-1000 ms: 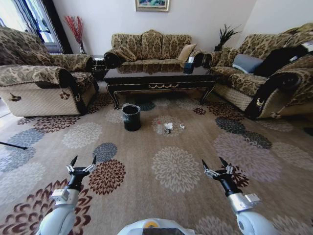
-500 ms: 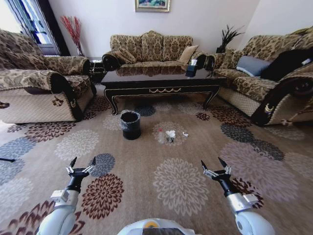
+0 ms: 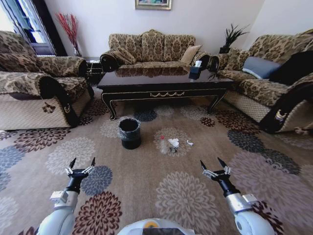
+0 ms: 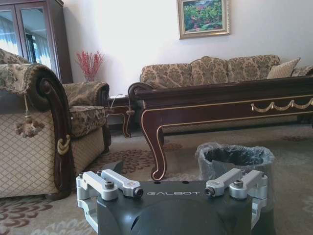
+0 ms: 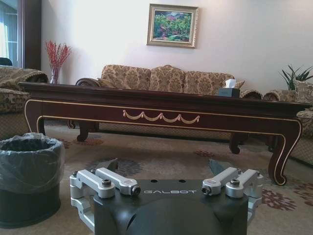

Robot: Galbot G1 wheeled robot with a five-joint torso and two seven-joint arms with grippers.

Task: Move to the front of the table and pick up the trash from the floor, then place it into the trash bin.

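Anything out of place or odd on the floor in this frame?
Yes: litter on the carpet before the table, beside the upright trash bin: a white paper wad, a red-capped bottle, and a small white scrap.

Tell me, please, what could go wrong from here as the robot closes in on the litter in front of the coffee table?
1. The trash bin stands on the carpet just left of the trash; a drive drifting left might knock it over.
2. The litter is small and scattered, so pieces could be run over or missed.
3. Both open end effectors, left and right, point forward and could meet the coffee table if the robot overshoots.
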